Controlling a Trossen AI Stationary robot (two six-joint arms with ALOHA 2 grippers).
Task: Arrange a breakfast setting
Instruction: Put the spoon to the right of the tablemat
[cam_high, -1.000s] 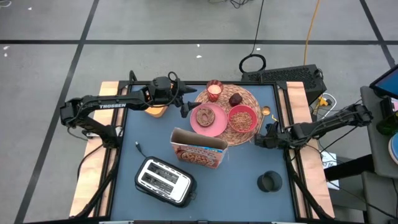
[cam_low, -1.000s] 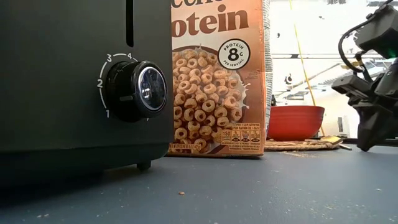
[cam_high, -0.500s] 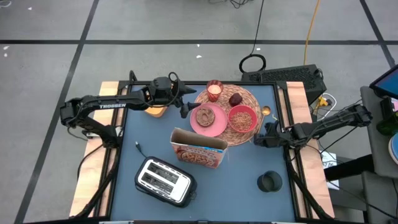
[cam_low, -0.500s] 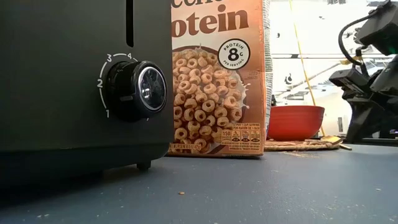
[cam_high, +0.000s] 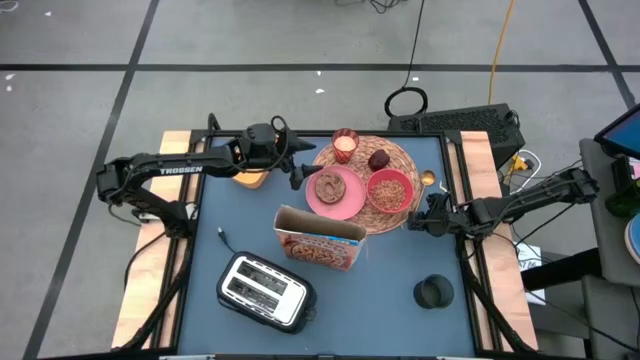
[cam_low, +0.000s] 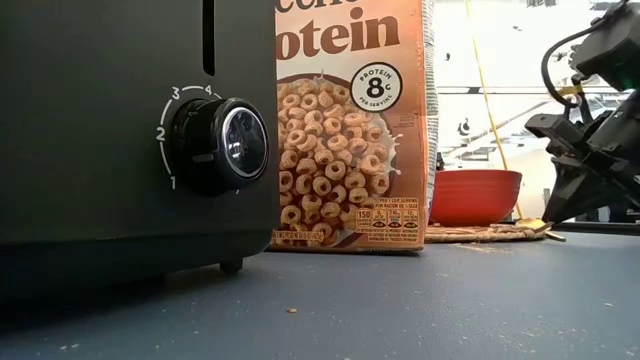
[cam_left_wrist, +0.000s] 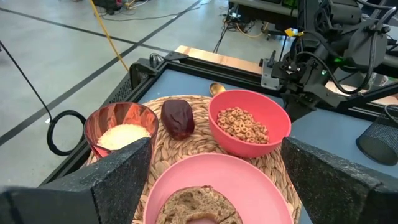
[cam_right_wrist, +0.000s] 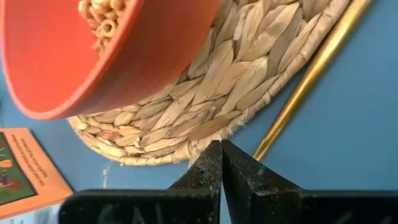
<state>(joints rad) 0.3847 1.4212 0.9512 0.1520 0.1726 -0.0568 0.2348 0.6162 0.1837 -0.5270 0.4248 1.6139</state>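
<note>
A round woven mat (cam_high: 398, 160) lies at the table's far middle. On it rest the pink plate (cam_high: 345, 205) with the bagel (cam_high: 329, 186), the red bowl (cam_high: 390, 190) of cereal rings, the glass (cam_high: 345, 145) and the dark red fruit (cam_high: 379, 160). The gold spoon (cam_high: 427, 180) lies off the mat's right edge. The cereal box (cam_high: 320, 240) stands near the plate. My left gripper (cam_high: 300, 165) hovers open left of the plate, touching nothing. My right gripper (cam_right_wrist: 221, 149) is shut, its tips at the mat's near-right rim (cam_right_wrist: 186, 140) beside the spoon's handle (cam_right_wrist: 311, 68). My right gripper's shut fingertips (cam_right_wrist: 214, 155) slant down from the table's right side at the mat's rim, next to the spoon's handle. I cannot tell whether they touch the mat or the table.
A toaster (cam_high: 262, 290) stands at the near left, close in front of the low camera. A black mesh cup (cam_high: 434, 292) sits at the near right. A wooden object (cam_high: 252, 180) lies under the left arm. Cables and a keyboard lie beyond the far edge.
My right gripper has stayed by the mat's right rim while its wrist has turned and tipped; in the low view its fingers now slant down toward the spoon's end.
</note>
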